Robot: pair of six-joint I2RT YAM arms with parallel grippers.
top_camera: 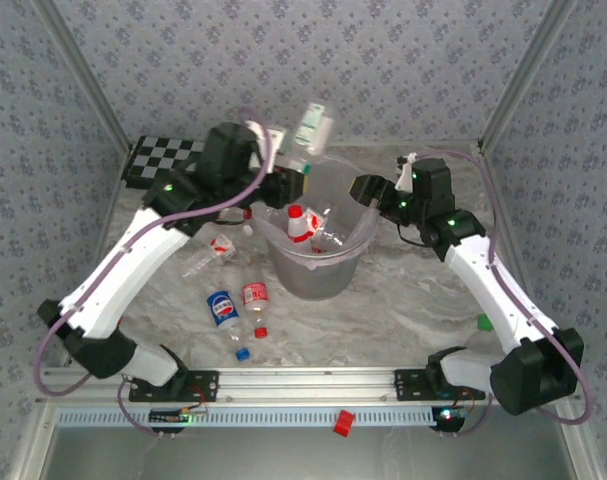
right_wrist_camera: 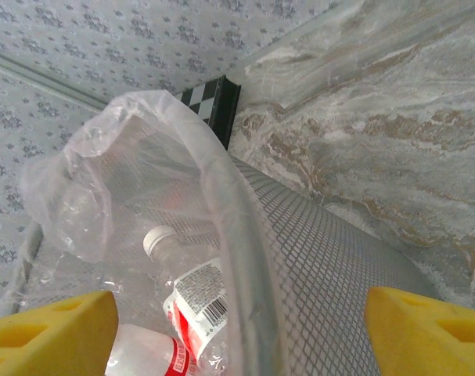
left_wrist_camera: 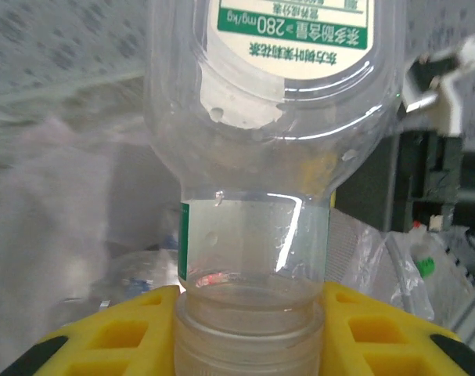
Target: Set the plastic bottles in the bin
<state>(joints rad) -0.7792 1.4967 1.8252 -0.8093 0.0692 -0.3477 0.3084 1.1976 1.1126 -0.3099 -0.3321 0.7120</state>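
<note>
Bottles (top_camera: 301,222) sit in the bin (top_camera: 313,278), more lie left of it, left gripper (top_camera: 291,180) clasps a bottle (top_camera: 311,128) above it, right gripper (top_camera: 364,188) gapes at its rim.

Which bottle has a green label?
The bottle held by its neck in the fingers of the left gripper, raised at the far side of the bin. On the table lie a blue-labelled bottle and a red-labelled bottle.
</note>
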